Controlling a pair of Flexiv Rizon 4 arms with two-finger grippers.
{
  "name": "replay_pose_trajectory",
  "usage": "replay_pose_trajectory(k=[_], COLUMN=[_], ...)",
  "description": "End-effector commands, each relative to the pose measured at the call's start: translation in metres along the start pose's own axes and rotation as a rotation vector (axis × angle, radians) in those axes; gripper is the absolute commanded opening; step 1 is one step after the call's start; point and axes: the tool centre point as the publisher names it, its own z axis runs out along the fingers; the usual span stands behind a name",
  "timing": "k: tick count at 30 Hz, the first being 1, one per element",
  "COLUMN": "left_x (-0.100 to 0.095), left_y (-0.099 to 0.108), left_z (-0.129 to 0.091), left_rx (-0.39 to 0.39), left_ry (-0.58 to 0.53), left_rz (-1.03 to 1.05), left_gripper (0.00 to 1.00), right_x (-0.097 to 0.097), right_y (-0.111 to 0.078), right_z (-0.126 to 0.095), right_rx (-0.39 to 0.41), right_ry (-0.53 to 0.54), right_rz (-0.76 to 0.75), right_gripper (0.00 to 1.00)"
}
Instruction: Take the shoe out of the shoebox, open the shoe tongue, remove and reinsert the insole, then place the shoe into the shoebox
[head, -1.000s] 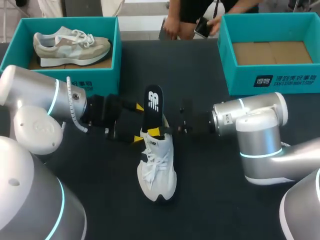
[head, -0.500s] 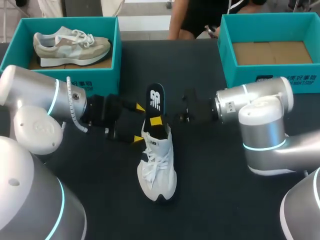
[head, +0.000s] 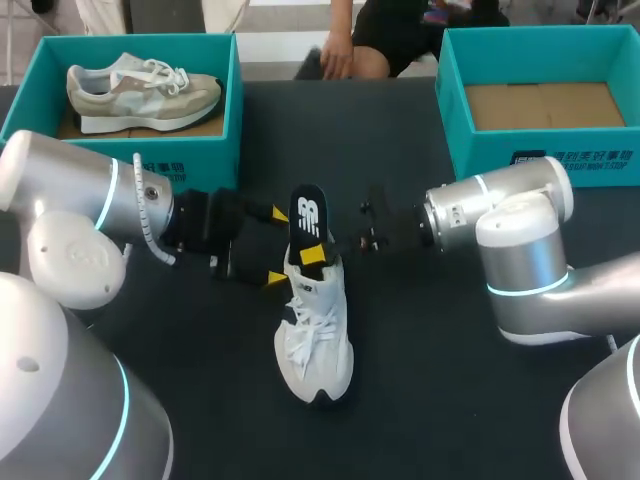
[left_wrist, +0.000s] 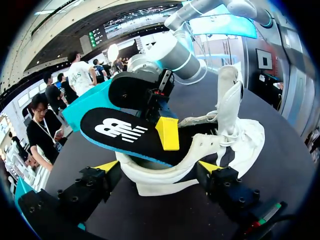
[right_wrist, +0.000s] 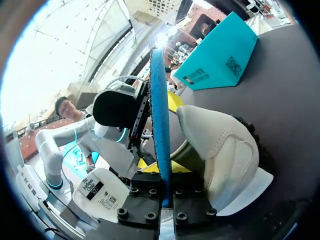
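Head view: a white sneaker (head: 315, 340) lies on the dark bench (head: 450, 400) near the middle, its toe towards the robot. A black insole (head: 307, 208) with a white logo juts out of its opening, slanting up and away over the heel. The right pincer (head: 315, 254), coming in from the right, pinches this insole just above the collar. The left pincer (head: 276, 245) is spread beside the heel, one yellow tip near the insole and the other by the sneaker's side. At the far right stands a teal shoebox (head: 540, 160) with a bare cardboard floor. At the far left a second teal box (head: 185, 160) holds a beige sneaker (head: 140, 88).

Left wrist view: the left pincer (left_wrist: 159, 167) is spread, and the white sneaker's (left_wrist: 235, 135) heel sits between its tips; whether they touch it I cannot tell. The insole (left_wrist: 125, 132) slopes out above the heel, with one yellow tip of the right pincer (left_wrist: 167, 135) pressed on its upper face. The tongue (left_wrist: 227, 95) stands upright.

Right wrist view: the right pincer (right_wrist: 162, 172) is clamped on the insole (right_wrist: 159, 110), seen edge-on with a blue rim, rising straight ahead. The sneaker (right_wrist: 225, 155) lies just beside it.
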Motion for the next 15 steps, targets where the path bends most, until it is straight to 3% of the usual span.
replay_pose_trajectory(k=[1, 4, 7, 9, 15], left_x=[0.000, 0.000, 0.000, 0.000, 0.000], left_y=[0.000, 0.000, 0.000, 0.000, 0.000], left_z=[0.001, 0.001, 0.001, 0.001, 0.001], left_rx=[-0.004, -0.004, -0.004, -0.004, -0.004], left_ry=[0.000, 0.000, 0.000, 0.000, 0.000], left_rz=[0.000, 0.000, 0.000, 0.000, 0.000], left_gripper=[1.00, 1.00, 1.00, 1.00, 1.00], right_x=[0.005, 0.006, 0.007, 0.010, 0.012], right_y=[-0.013, -0.011, -0.004, 0.002, 0.022], right_z=[0.012, 0.014, 0.011, 0.009, -0.001], right_rx=[-0.029, -0.031, -0.026, -0.023, -0.001], right_ry=[-0.018, -0.021, -0.042, -0.055, -0.087], right_rz=[0.004, 0.006, -0.013, -0.032, -0.081], right_gripper=[0.00, 0.00, 0.16, 0.20, 0.22])
